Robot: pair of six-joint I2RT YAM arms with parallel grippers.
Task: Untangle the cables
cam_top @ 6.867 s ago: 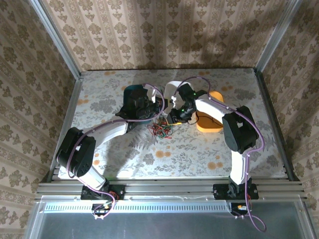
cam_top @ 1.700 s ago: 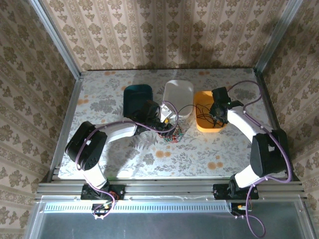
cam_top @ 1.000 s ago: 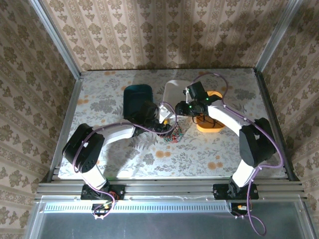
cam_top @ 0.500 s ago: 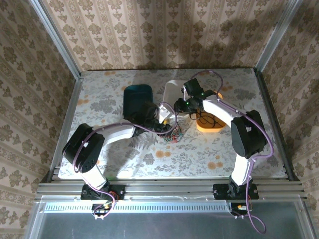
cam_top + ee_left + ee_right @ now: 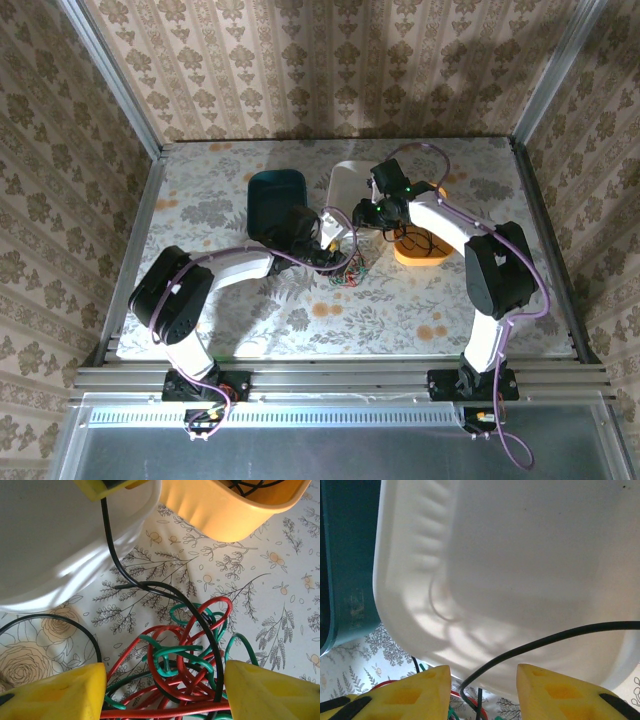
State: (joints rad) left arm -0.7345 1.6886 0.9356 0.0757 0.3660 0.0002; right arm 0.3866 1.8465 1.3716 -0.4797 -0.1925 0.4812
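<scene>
Cables (image 5: 185,675) lie in a red, green and black knot on the flowered tabletop (image 5: 280,605). My left fingers (image 5: 334,254) stand spread wide with the knot between them. One yellow tip sits at each lower corner of my left wrist camera, and neither presses a wire that I can see. From above, the knot sits at about 6 o'clock from the white tray (image 5: 345,180), just off its near rim.

One black cable (image 5: 112,550) leaves the knot toward 11 o'clock and runs up past the white tray's outer wall. It then passes behind a yellow tip at the top edge of that view (one of my right fingers, going by the overhead picture). A second black strand curves over the tabletop at 9 o'clock of the knot.

My right fingers (image 5: 360,215) hover over the near rim of the white tray, parted. In my right wrist camera a black wire comes in from 3 o'clock across the tray's pale wall and bends down through the gap between the two tips. It is not pinched by either, so far as I can tell.

The teal tray (image 5: 345,555) sits just beside the white one at its 9 o'clock. The orange tray (image 5: 225,515) sits at its 3 o'clock, with black wire showing inside it.
</scene>
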